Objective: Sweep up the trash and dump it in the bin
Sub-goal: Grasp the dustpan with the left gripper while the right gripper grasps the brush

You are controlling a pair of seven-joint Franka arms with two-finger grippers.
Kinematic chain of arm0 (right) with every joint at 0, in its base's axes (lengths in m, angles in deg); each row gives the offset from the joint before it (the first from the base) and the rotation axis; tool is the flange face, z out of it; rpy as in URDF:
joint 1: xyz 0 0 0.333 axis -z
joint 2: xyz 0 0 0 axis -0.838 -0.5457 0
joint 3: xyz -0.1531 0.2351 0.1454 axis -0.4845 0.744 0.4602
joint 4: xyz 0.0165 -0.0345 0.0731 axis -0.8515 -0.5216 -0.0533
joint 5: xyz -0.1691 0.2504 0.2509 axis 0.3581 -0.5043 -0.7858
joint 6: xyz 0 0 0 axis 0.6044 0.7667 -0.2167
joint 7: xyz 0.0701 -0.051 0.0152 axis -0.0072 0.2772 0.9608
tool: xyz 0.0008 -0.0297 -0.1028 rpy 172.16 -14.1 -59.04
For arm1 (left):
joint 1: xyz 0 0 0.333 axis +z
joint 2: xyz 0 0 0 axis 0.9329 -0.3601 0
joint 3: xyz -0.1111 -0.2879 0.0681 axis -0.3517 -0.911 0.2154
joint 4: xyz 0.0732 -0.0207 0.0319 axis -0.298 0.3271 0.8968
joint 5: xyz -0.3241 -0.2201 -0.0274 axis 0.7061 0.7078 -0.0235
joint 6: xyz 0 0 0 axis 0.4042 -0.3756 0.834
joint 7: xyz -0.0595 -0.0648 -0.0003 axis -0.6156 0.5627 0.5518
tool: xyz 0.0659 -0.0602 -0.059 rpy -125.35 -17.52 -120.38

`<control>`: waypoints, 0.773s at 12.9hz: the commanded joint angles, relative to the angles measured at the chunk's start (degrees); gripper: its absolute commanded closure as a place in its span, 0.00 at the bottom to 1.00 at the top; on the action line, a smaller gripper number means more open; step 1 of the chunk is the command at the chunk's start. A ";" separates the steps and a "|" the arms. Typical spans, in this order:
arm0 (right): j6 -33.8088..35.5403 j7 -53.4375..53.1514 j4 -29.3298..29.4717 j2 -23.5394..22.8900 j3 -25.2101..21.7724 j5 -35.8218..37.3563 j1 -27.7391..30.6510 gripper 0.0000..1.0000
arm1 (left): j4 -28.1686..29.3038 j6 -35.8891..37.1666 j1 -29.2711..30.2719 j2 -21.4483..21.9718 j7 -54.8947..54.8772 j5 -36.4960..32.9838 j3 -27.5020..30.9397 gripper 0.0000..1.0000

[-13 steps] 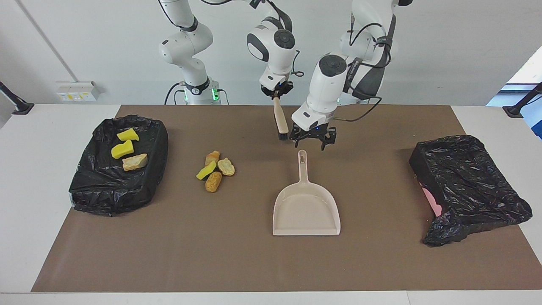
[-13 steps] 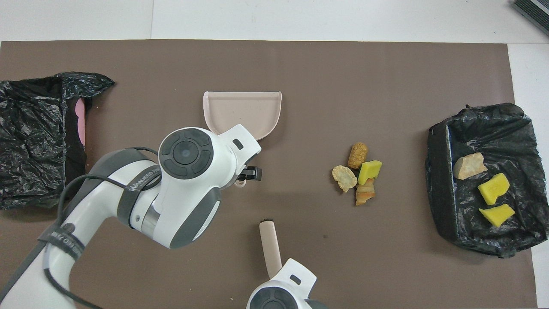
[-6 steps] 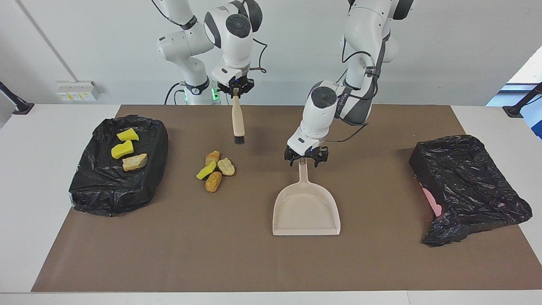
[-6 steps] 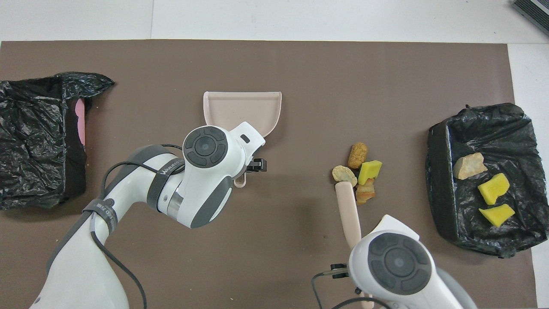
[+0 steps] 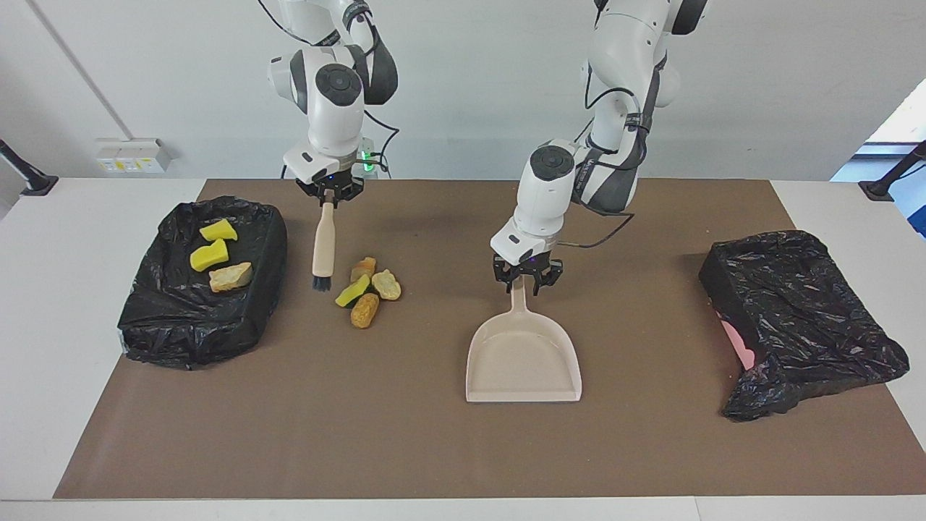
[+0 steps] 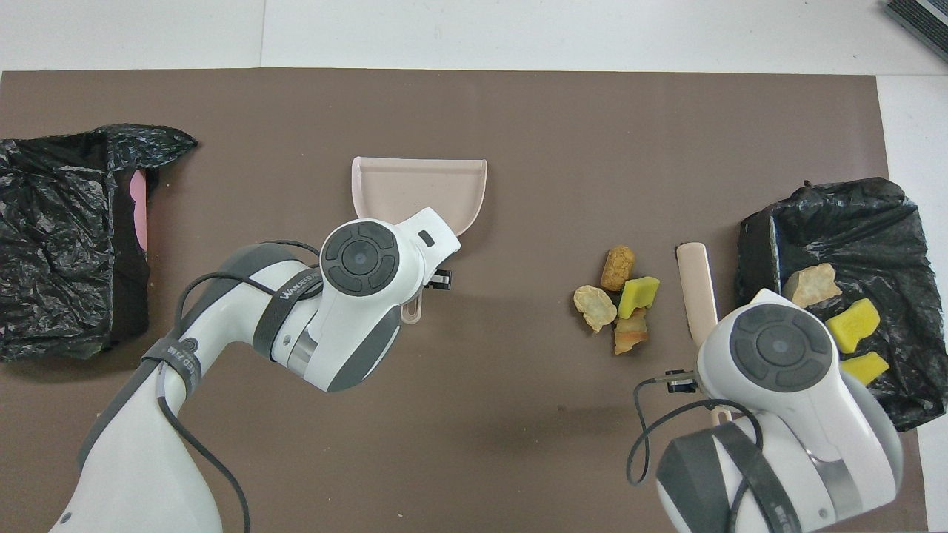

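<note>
Four foam chunks (image 5: pixel 367 289) lie loose in a cluster on the brown mat (image 5: pixel 434 449) of the bench, as we see in the facing view, near the black-lined bin (image 5: pixel 202 340) at the right arm's end, which holds three more pieces (image 5: pixel 215 253). The right gripper (image 5: pixel 328 199) has its fingers clamped on the handle of the brush (image 5: pixel 323 250), which hangs bristles-down between that bin and the cluster. The left gripper (image 5: pixel 526 284) sits low at the handle of the dustpan (image 5: pixel 523 358), fingers around it; we judge the grip is being taken. The pan rests flat, mouth pointing away from the robots, well apart from the chunks. A second black-bagged bin (image 5: pixel 803 325) stands at the left arm's end.

From overhead, the brush (image 6: pixel 695 285) sits beside the cluster (image 6: pixel 618 297), on the bin's side of it. The left gripper (image 6: pixel 422 285) is mostly hidden under its own wrist, over the pan's handle; the dustpan (image 6: pixel 419 189) shows its open mouth turned away from the pile.

We would firm the hold on the handle first, then turn the pan's lip toward the chunks and press it flat on the mat, so the brush can push them across in one low stroke.
</note>
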 commanded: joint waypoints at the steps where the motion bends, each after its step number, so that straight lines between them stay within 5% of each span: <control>1: -1.10 2.93 2.45 -6.42 1.00 1.69 2.13 1.00 | -0.58 1.86 -0.67 -0.10 -0.67 -1.78 0.35 0.70; 5: -1.54 3.02 3.68 -11.01 1.18 1.42 1.26 1.00 | -0.85 6.42 -0.14 3.14 -7.13 -2.31 0.35 1.00; 10: -1.21 1.63 7.27 -14.53 1.27 -8.23 -3.48 1.00 | -0.67 17.32 -0.32 5.79 -36.48 -2.48 0.35 1.00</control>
